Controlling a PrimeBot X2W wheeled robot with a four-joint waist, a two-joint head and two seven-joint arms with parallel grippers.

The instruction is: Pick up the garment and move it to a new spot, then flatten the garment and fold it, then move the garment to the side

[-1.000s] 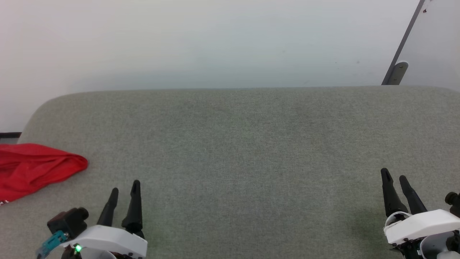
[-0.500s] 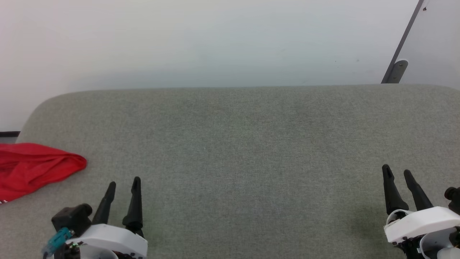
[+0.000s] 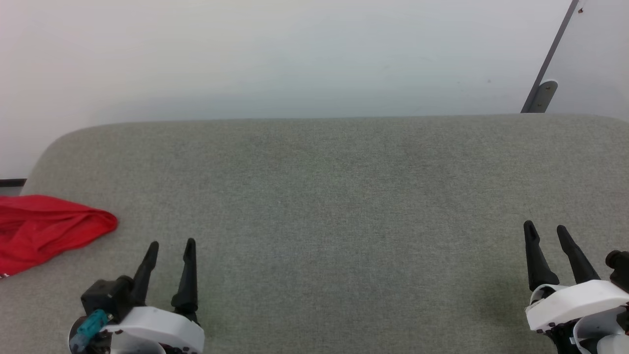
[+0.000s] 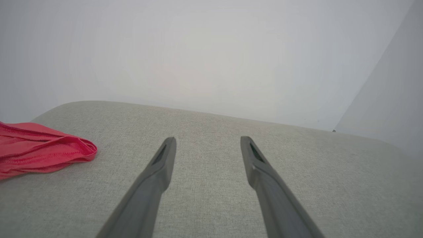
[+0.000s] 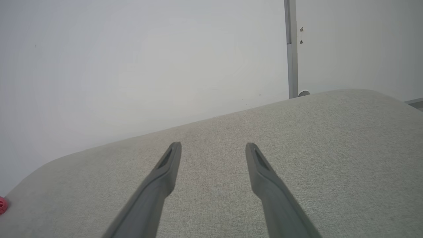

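Big grey cloth-covered table (image 3: 344, 196), mostly bare, and the garment (image 3: 44, 228) lies bunched in a red heap at its left end, partly cut off by the head view's edge. The left claw (image 3: 172, 244) is near it, jaws spread, holding nothing; the right claw (image 3: 545, 227) is well apart, also spread and empty. Best play, I'd say: swing the left one over, drop onto a thick fold (not one loose layer), close firmly.

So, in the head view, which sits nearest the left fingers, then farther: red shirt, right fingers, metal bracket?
1. red shirt, just left of them.
2. right fingers, far across the cushion.
3. metal bracket, back right by the wall.
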